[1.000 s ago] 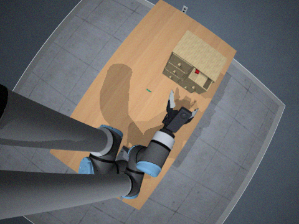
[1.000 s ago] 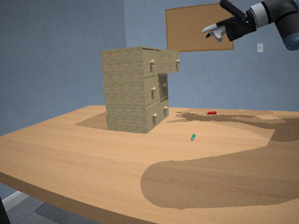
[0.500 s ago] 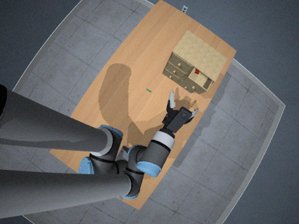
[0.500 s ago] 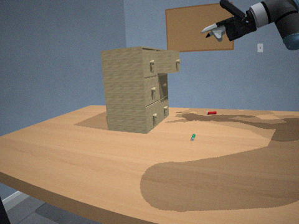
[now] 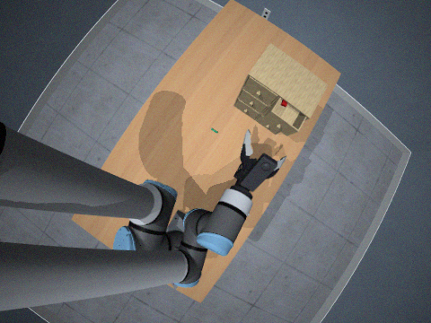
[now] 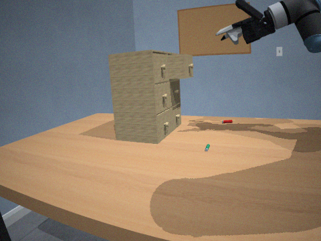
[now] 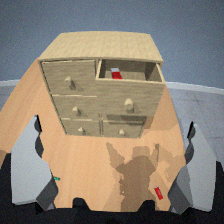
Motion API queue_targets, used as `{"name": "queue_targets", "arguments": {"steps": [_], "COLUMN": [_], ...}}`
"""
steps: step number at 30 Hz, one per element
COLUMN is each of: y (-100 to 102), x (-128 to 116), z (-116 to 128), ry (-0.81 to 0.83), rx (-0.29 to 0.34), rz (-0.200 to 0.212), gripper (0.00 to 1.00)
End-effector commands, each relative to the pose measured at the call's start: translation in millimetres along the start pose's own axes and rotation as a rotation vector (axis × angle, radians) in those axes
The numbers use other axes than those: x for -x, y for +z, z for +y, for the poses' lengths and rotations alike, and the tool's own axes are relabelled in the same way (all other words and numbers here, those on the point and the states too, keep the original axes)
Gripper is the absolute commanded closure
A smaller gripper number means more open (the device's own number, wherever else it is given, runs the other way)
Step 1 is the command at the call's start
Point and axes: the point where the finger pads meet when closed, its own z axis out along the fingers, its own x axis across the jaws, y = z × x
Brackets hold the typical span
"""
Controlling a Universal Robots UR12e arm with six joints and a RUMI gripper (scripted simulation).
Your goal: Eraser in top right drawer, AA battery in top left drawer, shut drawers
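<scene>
The wooden chest [image 5: 280,90] stands upright at the far end of the table. Its top-row right drawer [image 7: 129,75] is pulled out, and a small red eraser [image 7: 116,75] lies inside it; the eraser also shows in the overhead view [image 5: 284,103]. The top-row left drawer [image 7: 69,77] is shut. The green AA battery [image 6: 207,147] lies on the table in front of the chest, and it also shows in the overhead view [image 5: 215,130] and in the wrist view [image 7: 56,178]. My gripper [image 6: 231,20] is open and empty, high above the table in front of the chest, facing the drawers.
A small red cylinder-like object [image 6: 227,121] lies on the table to the right of the chest, below my gripper; it also shows in the wrist view [image 7: 158,193]. The other drawers look closed. The table edge runs close behind and to the right of the chest.
</scene>
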Motion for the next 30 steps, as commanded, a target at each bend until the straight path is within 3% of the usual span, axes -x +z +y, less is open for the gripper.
{"name": "queue_targets", "arguments": {"steps": [1,30], "y": [-0.2,-0.8], "x": [-0.5,-0.5], "z": [-0.8,-2.4], "ry": [-0.001,-0.001], "rx": [0.006,0.061], "rz": [0.0,0.0], "gripper": [0.0,0.0]}}
